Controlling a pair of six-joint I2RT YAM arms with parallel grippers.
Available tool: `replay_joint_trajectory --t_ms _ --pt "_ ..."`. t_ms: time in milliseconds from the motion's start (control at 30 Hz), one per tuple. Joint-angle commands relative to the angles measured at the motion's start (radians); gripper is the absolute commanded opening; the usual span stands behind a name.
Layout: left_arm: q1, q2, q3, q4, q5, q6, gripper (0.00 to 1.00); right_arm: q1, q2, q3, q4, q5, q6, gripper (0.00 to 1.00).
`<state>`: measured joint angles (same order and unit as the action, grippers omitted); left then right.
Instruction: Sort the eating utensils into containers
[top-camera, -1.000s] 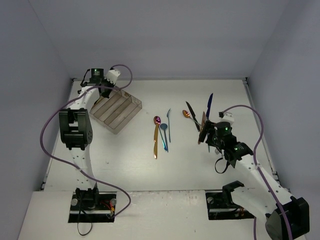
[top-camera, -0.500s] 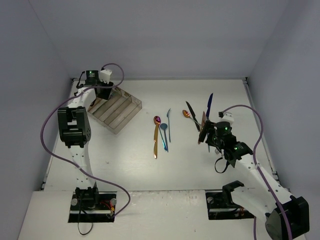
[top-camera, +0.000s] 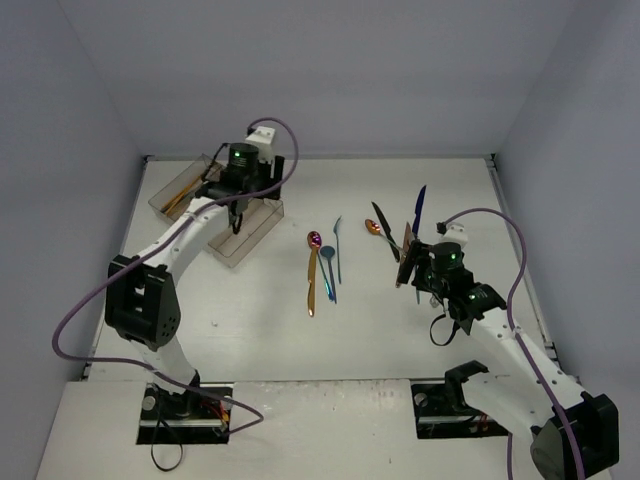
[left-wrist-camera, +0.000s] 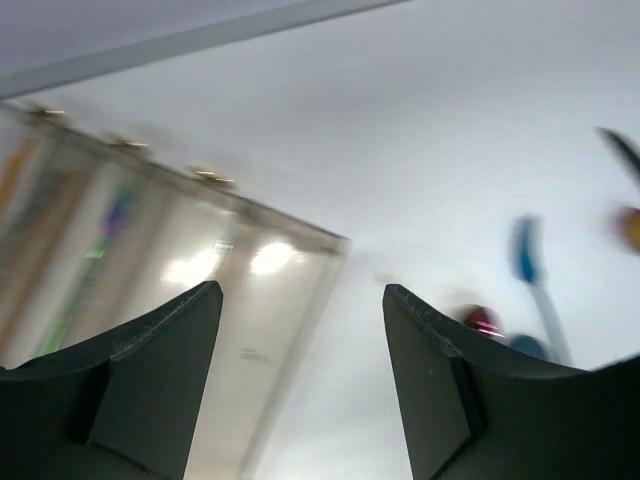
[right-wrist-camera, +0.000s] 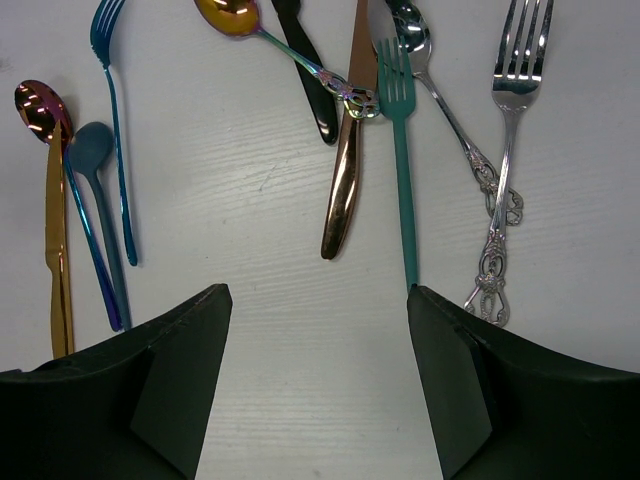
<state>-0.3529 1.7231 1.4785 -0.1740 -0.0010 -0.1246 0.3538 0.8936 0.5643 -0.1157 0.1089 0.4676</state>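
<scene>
The clear divided container (top-camera: 258, 232) sits at the back left, with some gold utensils (top-camera: 179, 196) lying in its left end. My left gripper (top-camera: 238, 222) hangs over the container's right end, open and empty; in the left wrist view the left gripper (left-wrist-camera: 302, 290) frames the container's rim (left-wrist-camera: 300, 232). My right gripper (top-camera: 420, 272) is open and empty; the right wrist view shows the right gripper (right-wrist-camera: 318, 292) over bare table just below a copper knife (right-wrist-camera: 345, 180) and a teal fork (right-wrist-camera: 402, 160). A gold knife, a pink spoon (right-wrist-camera: 55, 250), a blue spoon (right-wrist-camera: 90, 150) and a blue fork (right-wrist-camera: 115, 150) lie to the left.
More utensils lie beyond the right gripper: a black knife (right-wrist-camera: 310, 80), a gold spoon (right-wrist-camera: 230, 15), a silver spoon (right-wrist-camera: 440, 90) and an ornate silver fork (right-wrist-camera: 505, 150). A dark blue knife (top-camera: 420, 210) lies farther back. Walls close in the table on three sides.
The left arm swung right from the container's far left corner to its right end, and its jaws opened. The right arm has not moved.
</scene>
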Motion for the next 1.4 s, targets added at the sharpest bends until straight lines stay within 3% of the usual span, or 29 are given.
replay_joint_trajectory --t_ms 0,233,600,1000,1167,1367 --pt "-0.195 -0.038 -0.032 0.034 -0.094 -0.170 0.63 -0.004 -0.003 0.049 0.050 0.032 -0.009 0.68" --pt "-0.364 0.148 0.099 -0.015 -0.226 -0.250 0.63 -0.004 -0.018 0.039 0.048 0.023 0.009 0.68" --pt "-0.396 0.391 0.243 -0.010 -0.240 -0.295 0.62 -0.004 -0.072 -0.003 0.042 -0.023 0.043 0.68" --pt "-0.400 0.504 0.325 -0.047 -0.252 -0.327 0.50 -0.004 -0.102 -0.020 0.037 -0.037 0.063 0.68" --pt "-0.420 0.531 0.324 -0.047 -0.259 -0.341 0.40 -0.004 -0.109 -0.023 0.039 -0.029 0.063 0.68" --pt "-0.428 0.552 0.343 -0.052 -0.243 -0.359 0.19 -0.004 -0.124 -0.026 0.036 -0.030 0.065 0.68"
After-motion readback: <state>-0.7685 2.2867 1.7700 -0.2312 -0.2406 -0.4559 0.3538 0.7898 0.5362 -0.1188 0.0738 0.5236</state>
